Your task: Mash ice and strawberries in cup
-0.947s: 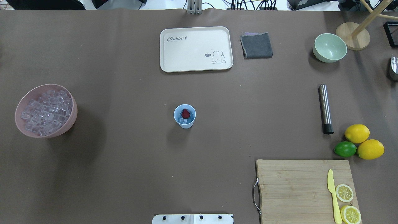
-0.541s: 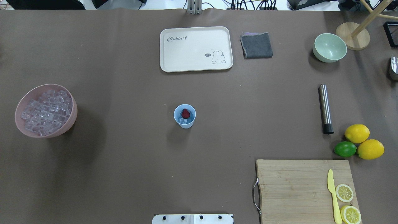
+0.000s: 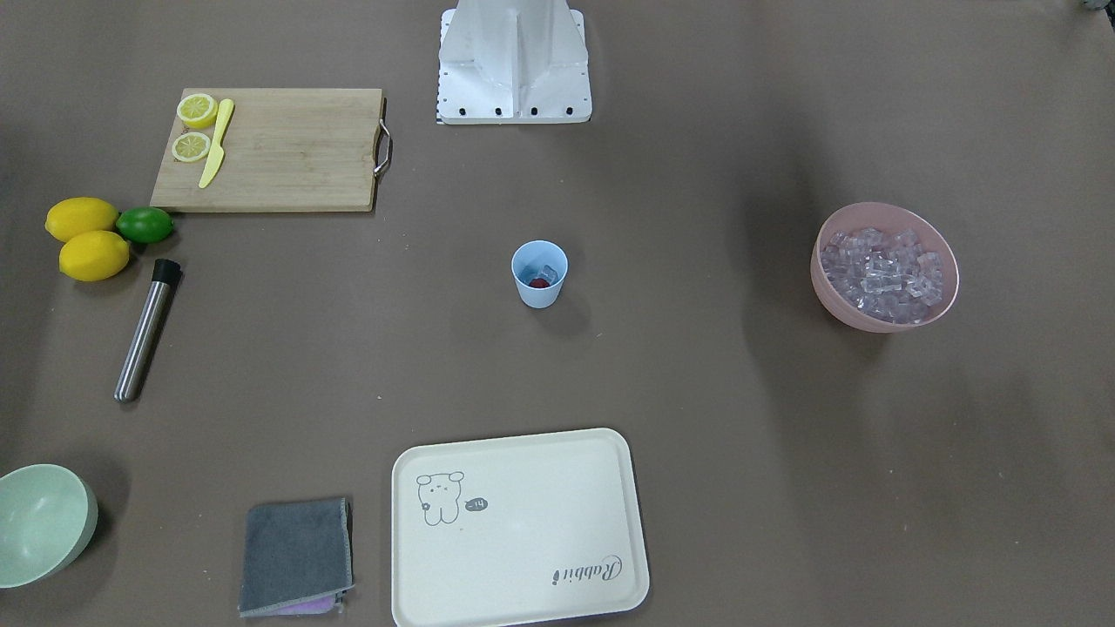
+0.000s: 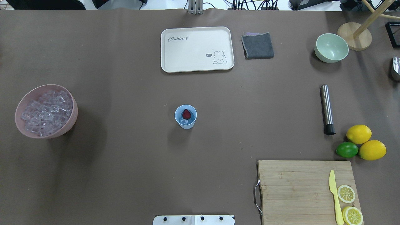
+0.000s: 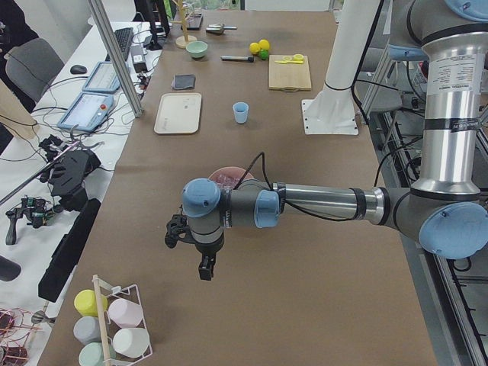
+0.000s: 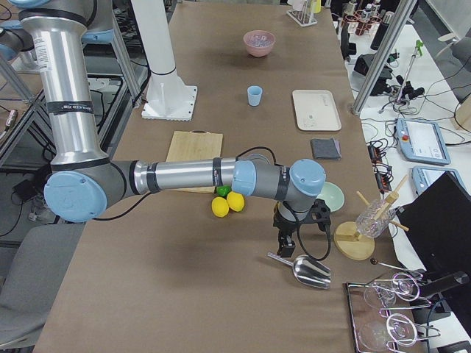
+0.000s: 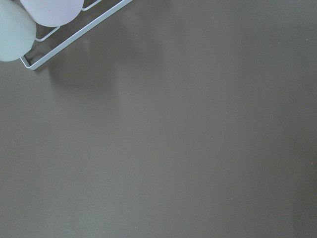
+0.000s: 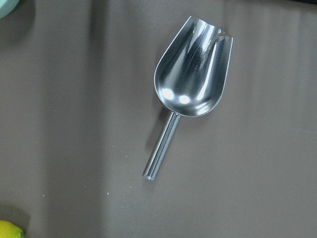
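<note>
- While nothing touches it, the cup (image 4: pixel 185 117) stands upright near the table's middle, mouth up and tapering toward its base, well apart from everything else.
- Inside it, the strawberry (image 4: pixel 186 113) lies against the wall farther from the robot. Its long axis runs roughly away from the robot, and which end bears the leaves cannot be told.
- Clear ice (image 4: pixel 184 122) sits beside it on the robot's side, and more cubes fill the pink bowl (image 4: pixel 74 117).
- On the cream tray (image 4: pixel 197 37), the writing reads "Rabbit", and a drawn rabbit's bubble reads "hi".
- Over bare table hangs the left gripper (image 5: pixel 207 271); its spread cannot be told.
- Above a steel scoop (image 8: pixel 193 84) hangs the right gripper (image 6: pixel 285 246); its spread likewise cannot be told.
</note>
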Available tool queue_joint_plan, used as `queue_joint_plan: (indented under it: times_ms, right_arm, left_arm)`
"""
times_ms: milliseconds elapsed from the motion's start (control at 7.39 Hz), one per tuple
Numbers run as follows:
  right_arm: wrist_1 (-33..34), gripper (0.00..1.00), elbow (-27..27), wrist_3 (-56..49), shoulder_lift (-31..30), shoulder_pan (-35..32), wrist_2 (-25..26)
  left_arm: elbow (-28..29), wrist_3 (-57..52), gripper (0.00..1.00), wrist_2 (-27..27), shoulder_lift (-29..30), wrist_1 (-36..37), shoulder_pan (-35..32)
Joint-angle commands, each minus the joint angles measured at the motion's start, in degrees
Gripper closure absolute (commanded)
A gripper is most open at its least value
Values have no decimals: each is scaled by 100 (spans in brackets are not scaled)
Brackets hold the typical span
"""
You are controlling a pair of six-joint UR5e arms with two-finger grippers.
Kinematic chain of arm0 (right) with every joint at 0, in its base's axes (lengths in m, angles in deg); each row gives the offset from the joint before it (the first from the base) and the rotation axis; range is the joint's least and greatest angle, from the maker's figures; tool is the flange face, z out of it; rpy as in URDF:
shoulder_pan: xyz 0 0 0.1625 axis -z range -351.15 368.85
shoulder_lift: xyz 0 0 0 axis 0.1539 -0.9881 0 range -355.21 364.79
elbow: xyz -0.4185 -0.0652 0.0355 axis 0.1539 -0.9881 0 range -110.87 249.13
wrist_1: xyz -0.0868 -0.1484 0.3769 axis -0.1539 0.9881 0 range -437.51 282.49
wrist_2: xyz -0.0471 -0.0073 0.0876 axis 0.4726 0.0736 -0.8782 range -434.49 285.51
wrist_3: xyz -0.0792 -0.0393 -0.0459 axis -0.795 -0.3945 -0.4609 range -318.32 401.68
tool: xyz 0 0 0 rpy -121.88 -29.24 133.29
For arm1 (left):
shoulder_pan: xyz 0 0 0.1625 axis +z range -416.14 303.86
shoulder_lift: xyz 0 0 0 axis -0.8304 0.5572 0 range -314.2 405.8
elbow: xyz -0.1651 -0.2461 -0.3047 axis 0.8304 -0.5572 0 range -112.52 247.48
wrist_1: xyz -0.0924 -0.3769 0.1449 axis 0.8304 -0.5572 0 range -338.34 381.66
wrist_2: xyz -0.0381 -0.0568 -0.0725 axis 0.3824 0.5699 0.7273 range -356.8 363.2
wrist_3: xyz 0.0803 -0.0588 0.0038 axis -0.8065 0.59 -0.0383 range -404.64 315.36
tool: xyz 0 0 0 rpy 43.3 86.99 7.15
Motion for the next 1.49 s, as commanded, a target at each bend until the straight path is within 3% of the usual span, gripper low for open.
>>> queue_joint_plan:
  times_ms: [0,1353]
  right_arm:
    - [-11,0,-46,-49,-19,18,-3]
    - [-29,0,24,-66,-133,27,-21]
  left_arm:
    - [21,-15,3,-9,-1,1,-2]
    - [-41,2,3,-141,16,9,-2]
